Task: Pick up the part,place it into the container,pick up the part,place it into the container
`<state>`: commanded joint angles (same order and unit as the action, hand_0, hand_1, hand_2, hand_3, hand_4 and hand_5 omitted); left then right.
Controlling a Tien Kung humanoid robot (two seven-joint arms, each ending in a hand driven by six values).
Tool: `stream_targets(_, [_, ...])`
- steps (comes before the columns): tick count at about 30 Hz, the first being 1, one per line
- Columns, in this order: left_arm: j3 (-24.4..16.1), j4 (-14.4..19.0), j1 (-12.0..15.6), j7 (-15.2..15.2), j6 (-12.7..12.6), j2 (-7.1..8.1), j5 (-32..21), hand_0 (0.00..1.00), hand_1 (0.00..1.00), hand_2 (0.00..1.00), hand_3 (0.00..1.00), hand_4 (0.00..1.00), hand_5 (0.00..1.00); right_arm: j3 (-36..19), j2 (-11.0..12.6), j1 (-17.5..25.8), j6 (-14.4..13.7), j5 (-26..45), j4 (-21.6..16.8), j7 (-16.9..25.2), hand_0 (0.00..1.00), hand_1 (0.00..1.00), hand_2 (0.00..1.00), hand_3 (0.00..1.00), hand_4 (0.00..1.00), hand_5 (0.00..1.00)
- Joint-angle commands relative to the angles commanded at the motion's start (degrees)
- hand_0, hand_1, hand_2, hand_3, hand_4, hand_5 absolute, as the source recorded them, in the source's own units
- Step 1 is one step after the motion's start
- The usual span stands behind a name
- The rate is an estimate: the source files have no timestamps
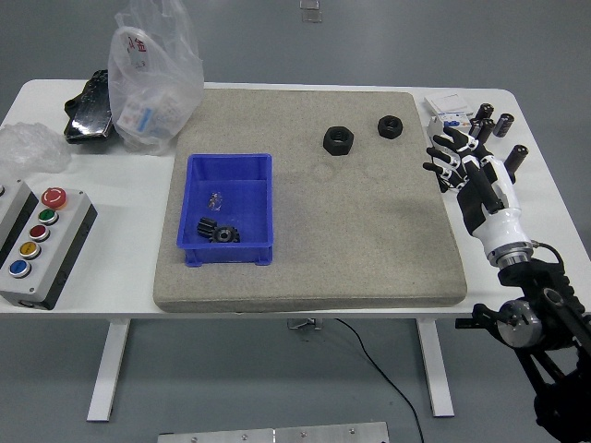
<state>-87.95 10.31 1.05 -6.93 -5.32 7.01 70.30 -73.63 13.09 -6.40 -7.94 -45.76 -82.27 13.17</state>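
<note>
The right hand (pixel 464 171) hovers off the right edge of the grey mat (pixel 369 240), its fingers (pixel 440 153) spread and slightly curled, closed on nothing and touching none of the parts. Two black nuts lie on the mat's far right part, the larger nut (pixel 339 140) to the left and the smaller nut (pixel 391 126) nearer the hand (both clear of the fingertips). The blue bin (pixel 229 209) sits on the mat's left part, with a black gear (pixel 217 231) resting at its near end and a small clear bag (pixel 215 197) just beyond it.
</note>
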Motion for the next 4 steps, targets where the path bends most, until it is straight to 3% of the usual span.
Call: stream_targets(4, [-0.14, 0.00, 0.09, -0.08, -0.02, 0.02, 0.12, 0.677, 0.651, 0.663, 0.706, 0.806, 0.385, 0.03, -0.03, 0.00, -0.05, -0.04, 0.06, -0.01, 0.612, 0.665, 0.695, 0.677, 0.732, 0.486])
